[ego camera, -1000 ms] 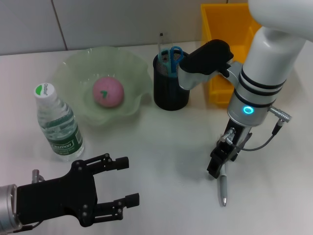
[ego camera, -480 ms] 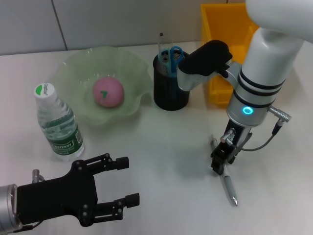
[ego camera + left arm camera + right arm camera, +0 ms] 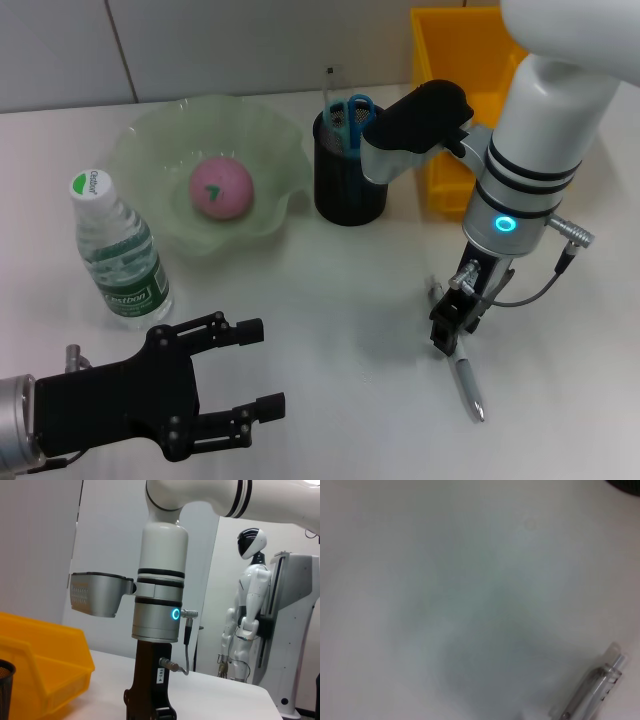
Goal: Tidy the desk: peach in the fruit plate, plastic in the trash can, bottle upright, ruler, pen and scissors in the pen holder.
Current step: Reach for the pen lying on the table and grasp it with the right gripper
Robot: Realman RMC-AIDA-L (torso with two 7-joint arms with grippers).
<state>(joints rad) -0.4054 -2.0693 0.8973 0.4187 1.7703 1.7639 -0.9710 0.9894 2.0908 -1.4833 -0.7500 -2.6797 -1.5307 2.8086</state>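
Peach (image 3: 221, 187) sits in the fruit plate (image 3: 150, 145), bottle (image 3: 118, 250) upright, scissors (image 3: 351, 108) in the pen holder (image 3: 349, 190); lower right, the right gripper (image 3: 452, 338) meets the pen (image 3: 466, 383), jaw state unclear; left gripper (image 3: 240, 378) spread, idle lower left.

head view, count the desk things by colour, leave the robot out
green: 2, the fruit plate and the bottle
pink: 1, the peach
black: 1, the pen holder
blue: 1, the scissors handles in the holder
yellow: 1, the bin
silver: 1, the pen under the right gripper
total: 7
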